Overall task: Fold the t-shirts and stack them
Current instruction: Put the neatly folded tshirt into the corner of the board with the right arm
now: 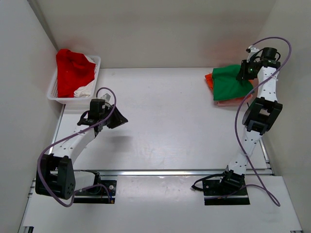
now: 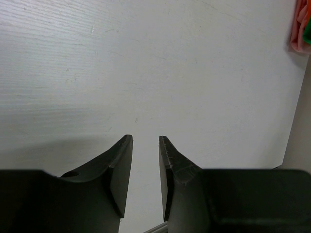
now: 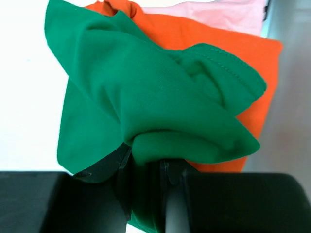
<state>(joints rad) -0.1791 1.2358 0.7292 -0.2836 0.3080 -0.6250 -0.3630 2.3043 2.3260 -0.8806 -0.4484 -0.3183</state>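
The green t-shirt [image 1: 229,81] is bunched on top of the orange t-shirt [image 1: 209,80] and the pale pink one [image 1: 228,102] at the far right of the table. In the right wrist view the green t-shirt [image 3: 146,97] bunches over the orange one [image 3: 252,63] and the pink one [image 3: 218,12]. My right gripper [image 1: 241,74] is shut on a fold of the green t-shirt [image 3: 146,160]. My left gripper [image 1: 118,119] hangs open and empty over bare table at the left [image 2: 146,141]. A red t-shirt [image 1: 73,68] and a white one [image 1: 83,90] lie in the basket.
The white lattice basket [image 1: 56,94] stands at the far left corner against the side wall. Walls close in the table on the left, back and right. The shirt stack's edge [image 2: 302,26] shows at the top right of the left wrist view.
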